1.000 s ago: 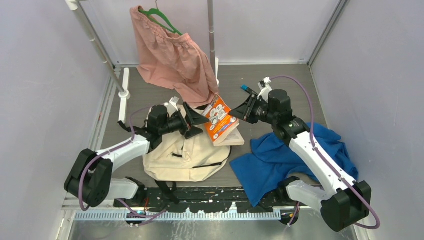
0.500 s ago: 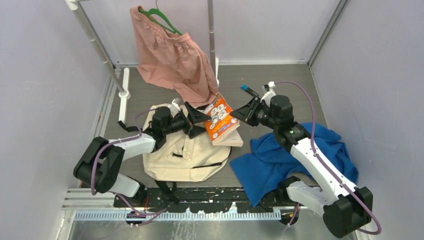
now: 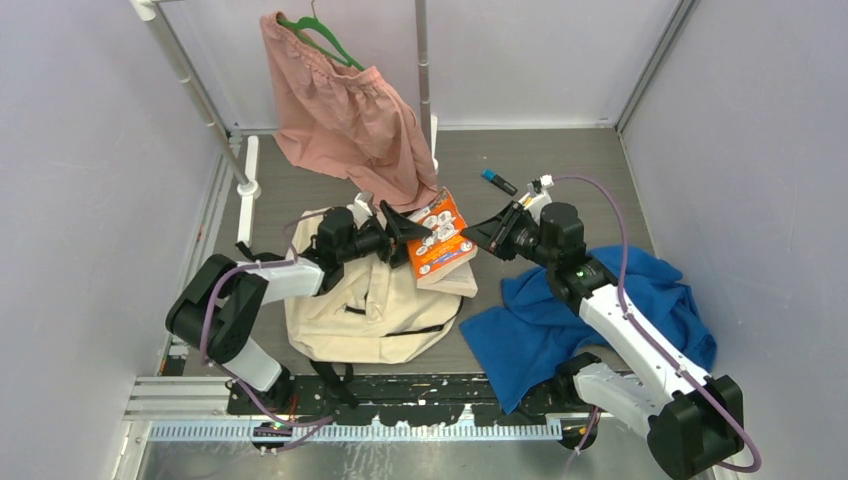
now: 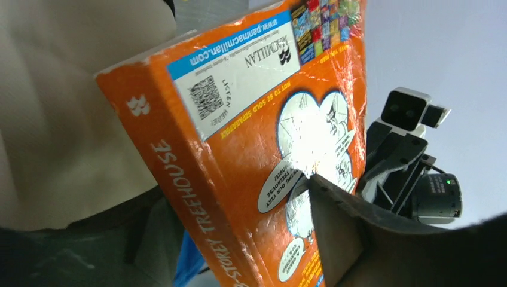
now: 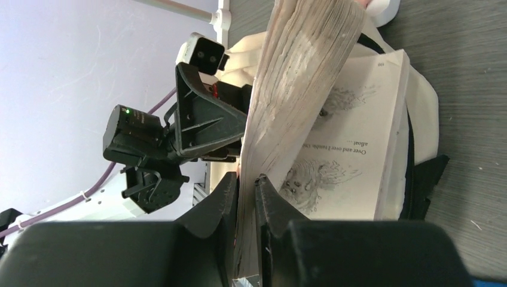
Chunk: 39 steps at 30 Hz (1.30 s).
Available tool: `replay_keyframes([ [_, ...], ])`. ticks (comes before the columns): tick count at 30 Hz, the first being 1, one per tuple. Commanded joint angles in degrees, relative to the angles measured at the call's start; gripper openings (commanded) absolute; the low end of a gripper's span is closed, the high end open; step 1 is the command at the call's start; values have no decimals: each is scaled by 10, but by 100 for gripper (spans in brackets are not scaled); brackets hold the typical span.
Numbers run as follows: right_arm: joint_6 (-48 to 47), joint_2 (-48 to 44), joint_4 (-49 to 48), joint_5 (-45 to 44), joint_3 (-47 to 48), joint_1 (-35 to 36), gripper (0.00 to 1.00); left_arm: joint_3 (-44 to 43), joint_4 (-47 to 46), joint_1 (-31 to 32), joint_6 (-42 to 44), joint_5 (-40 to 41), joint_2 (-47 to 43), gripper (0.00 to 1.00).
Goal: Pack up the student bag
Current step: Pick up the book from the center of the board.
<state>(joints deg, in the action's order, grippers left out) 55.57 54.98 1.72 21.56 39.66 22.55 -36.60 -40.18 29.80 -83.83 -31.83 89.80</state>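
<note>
Loading of the orange book (image 3: 440, 245) is the step in hand: the right gripper (image 3: 472, 234) is clenched on a sheaf of its pages, while the left gripper (image 3: 412, 238) lays one finger on the cover, though I cannot tell whether it grips. Next, I judge, the book must be lowered into the bag's mouth. The student bag (image 3: 370, 315), cream with black zippers, lies slack on the table (image 3: 560, 160), partly under the book.

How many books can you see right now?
1. The orange book is held above the student bag's far end, between the left gripper and right gripper. Others could be hidden inside the bag.
</note>
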Motion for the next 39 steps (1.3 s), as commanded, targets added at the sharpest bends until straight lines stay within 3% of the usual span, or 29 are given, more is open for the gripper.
replay_keyframes([
  [1, 8, -26, -18, -1, 16, 3, 1, -35, -47, 3, -2, 9, 0, 58],
  [3, -14, -37, 50, -26, 30, 3, 3, -38, -36, 3, 2, 12, -6, 34],
  [4, -23, -44, 83, -43, 37, 4, 15, -40, -27, 3, 6, 12, -10, 21],
  [6, -33, -61, 133, -77, 43, 3, 63, -43, -10, 3, 15, 14, -20, 2],
  [8, -30, -80, 169, -112, 43, 3, 88, -43, 4, 3, 22, 23, -34, 0],
  [10, -16, -98, 210, -147, 43, 2, 97, -43, 9, 3, 30, 33, -58, 0],
  [15, 84, -149, 205, -144, 2, 2, 100, -66, 121, 3, 95, 114, -166, 0],
  [18, 173, -170, 92, -87, -70, 4, 100, -74, 168, 6, 133, 194, -224, 0],
  [21, 230, -177, -46, -61, -121, 3, 100, -85, 183, 7, 156, 218, -252, 0],
  [29, 304, -126, -263, -33, -165, 7, 100, -98, 157, 9, 140, 217, -238, 0],
  [39, 330, -41, -400, 4, -166, 31, 100, -93, 85, 18, 92, 221, -224, 0],
])
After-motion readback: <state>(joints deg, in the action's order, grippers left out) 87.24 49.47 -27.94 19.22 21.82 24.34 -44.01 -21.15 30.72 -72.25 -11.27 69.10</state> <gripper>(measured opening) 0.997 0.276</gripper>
